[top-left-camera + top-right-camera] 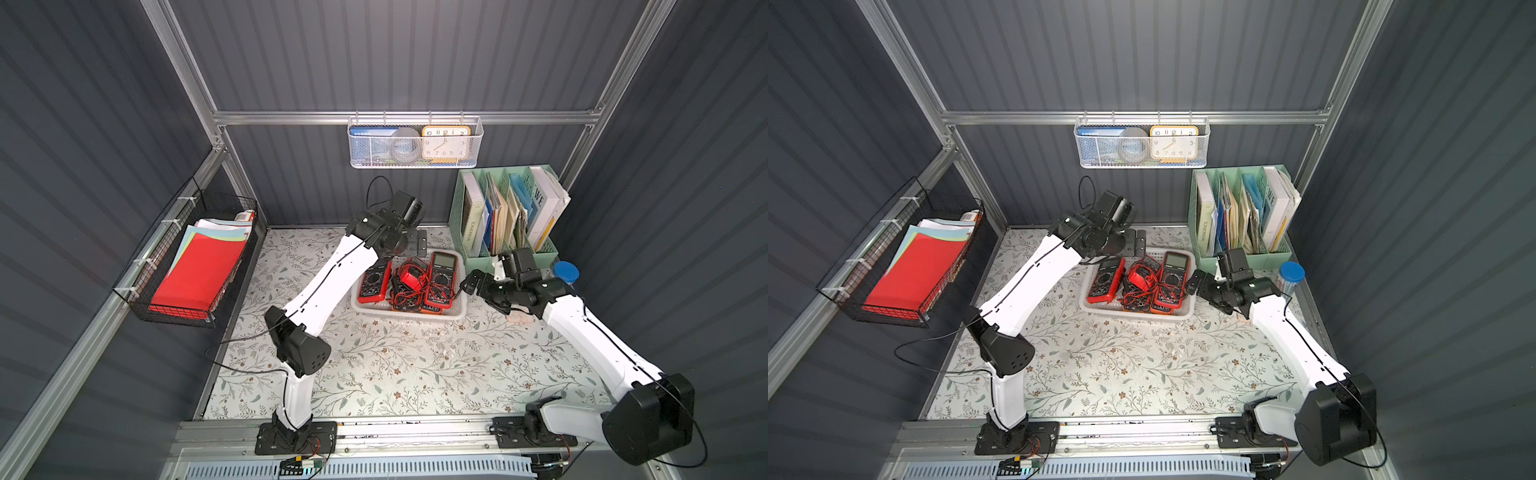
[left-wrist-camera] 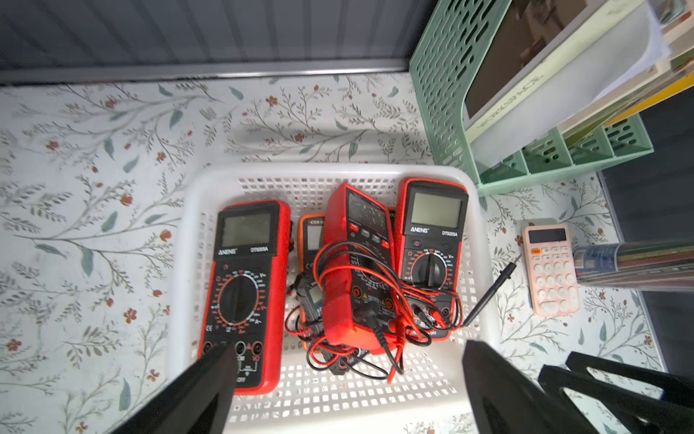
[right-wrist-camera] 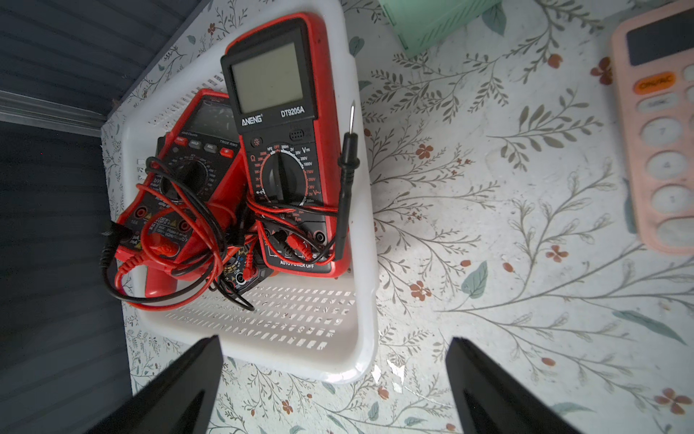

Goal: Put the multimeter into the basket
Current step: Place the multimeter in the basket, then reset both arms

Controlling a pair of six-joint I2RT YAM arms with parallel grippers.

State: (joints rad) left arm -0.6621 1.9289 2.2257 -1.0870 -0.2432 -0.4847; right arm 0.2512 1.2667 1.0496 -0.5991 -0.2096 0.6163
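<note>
The white perforated basket [image 1: 409, 316] [image 1: 1133, 314] stands at the back middle of the table. Several red-and-black multimeters lie inside it: one at its left [image 2: 244, 293], one at its right [image 2: 432, 248] [image 3: 281, 150], and a red one wrapped in leads between them [image 2: 356, 263]. My left gripper [image 1: 411, 245] [image 2: 349, 344] hangs above the basket, open, with nothing between its fingers. Just off the basket's right side, my right gripper [image 1: 469, 282] [image 3: 334, 338] is open and empty over the table.
A black probe [image 2: 492, 293] sticks out over the basket's right rim. Right of it lie a pink calculator [image 2: 550, 268] and a blue-capped jar [image 1: 566, 272]. A green file rack [image 1: 507, 216] stands behind. A mesh basket with a clock [image 1: 415, 143] and a black wire basket [image 1: 195, 266] hang on the walls.
</note>
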